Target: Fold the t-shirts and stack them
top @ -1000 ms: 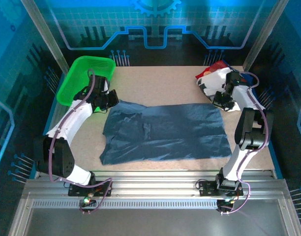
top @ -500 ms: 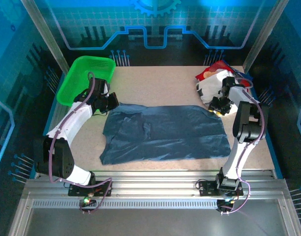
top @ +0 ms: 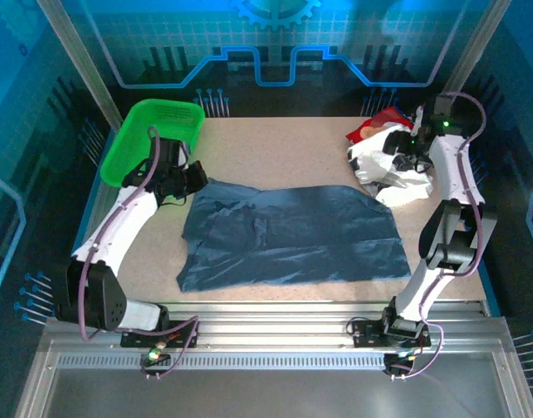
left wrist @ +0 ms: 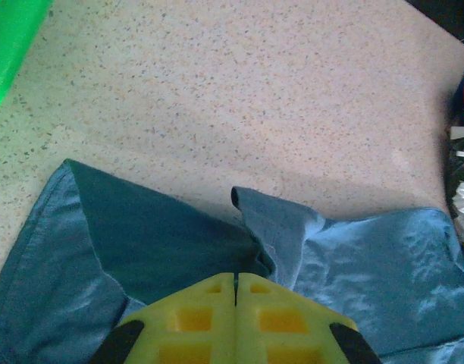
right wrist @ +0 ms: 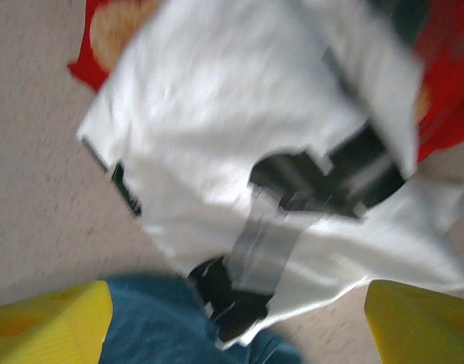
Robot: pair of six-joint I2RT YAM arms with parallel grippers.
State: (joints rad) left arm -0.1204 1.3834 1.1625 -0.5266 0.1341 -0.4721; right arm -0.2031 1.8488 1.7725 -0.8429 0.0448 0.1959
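My left gripper (left wrist: 234, 279) is clamped on the blue t-shirt (left wrist: 384, 258) (its far edge). My right gripper (right wrist: 236, 307) hangs released above the white t-shirt (right wrist: 239, 129).

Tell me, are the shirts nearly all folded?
Not yet. Nothing looks folded or stacked. The blue t-shirt lies spread flat; the left hand seems to pinch its far corner. The right hand hangs open over the crumpled white t-shirts. All folding remains.

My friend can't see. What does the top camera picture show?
A blue shirt lies spread on a table between two robot arms. The left arm reaches its far left corner; the right arm reaches over crumpled white shirts. A green basket sits far left.
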